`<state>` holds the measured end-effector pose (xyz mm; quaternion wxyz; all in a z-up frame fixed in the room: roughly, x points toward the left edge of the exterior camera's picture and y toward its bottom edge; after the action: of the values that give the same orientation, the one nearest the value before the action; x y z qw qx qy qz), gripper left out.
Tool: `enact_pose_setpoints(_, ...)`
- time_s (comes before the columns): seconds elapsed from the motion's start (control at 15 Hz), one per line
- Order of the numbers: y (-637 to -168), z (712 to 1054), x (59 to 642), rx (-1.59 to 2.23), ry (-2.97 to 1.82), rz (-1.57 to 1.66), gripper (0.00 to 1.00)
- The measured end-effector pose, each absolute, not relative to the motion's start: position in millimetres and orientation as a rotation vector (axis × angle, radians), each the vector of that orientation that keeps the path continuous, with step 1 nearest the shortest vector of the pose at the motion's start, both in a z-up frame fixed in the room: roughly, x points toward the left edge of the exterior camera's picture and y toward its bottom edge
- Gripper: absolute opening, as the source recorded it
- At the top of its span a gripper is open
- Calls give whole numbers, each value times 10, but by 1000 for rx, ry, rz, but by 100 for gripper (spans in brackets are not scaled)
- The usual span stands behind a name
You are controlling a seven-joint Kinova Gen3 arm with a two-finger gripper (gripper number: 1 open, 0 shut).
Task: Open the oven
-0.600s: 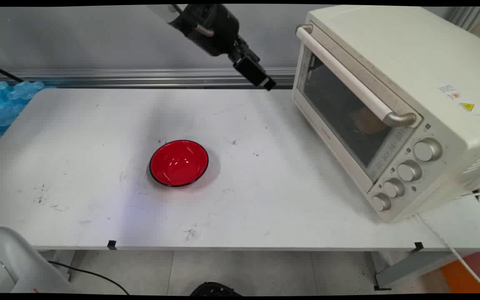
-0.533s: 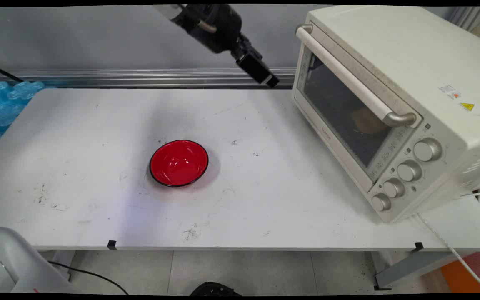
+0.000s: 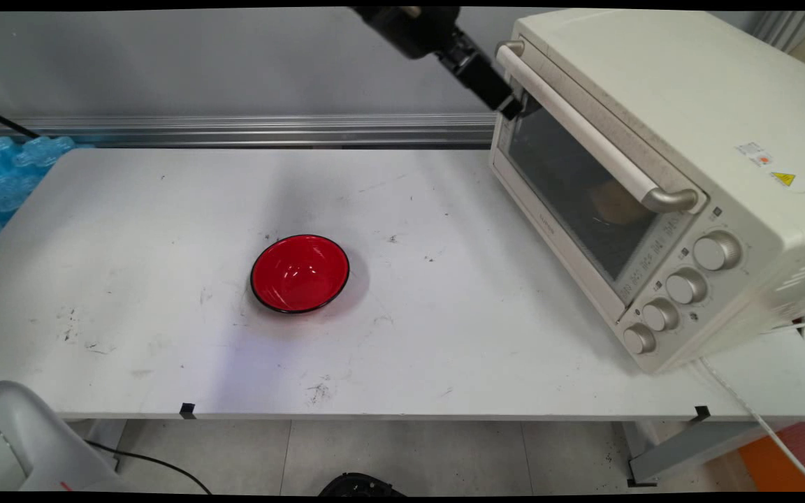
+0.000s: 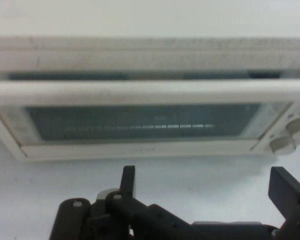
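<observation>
The claw is open and holds nothing; its fingers stand wide apart. It hangs high, just beside the far end of the oven's handle. The oven stands on the tabletop at the right, door closed. A red bowl sits well apart, near the middle.

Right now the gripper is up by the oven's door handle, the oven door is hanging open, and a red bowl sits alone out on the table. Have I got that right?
Not quite: the oven door is shut, its glass flush in the frame, as the main view shows. The rest holds: the gripper is by the door handle, and the red bowl sits alone on the table.
</observation>
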<state>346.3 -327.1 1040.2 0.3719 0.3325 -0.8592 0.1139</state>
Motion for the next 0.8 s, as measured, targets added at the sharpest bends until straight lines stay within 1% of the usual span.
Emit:
enact_pose_setpoints(0.33,-3429,10504,3210,840,-2201,300,100)
enact_pose_setpoints(0.8,-3692,10559,2859,821,-2235,326,100)
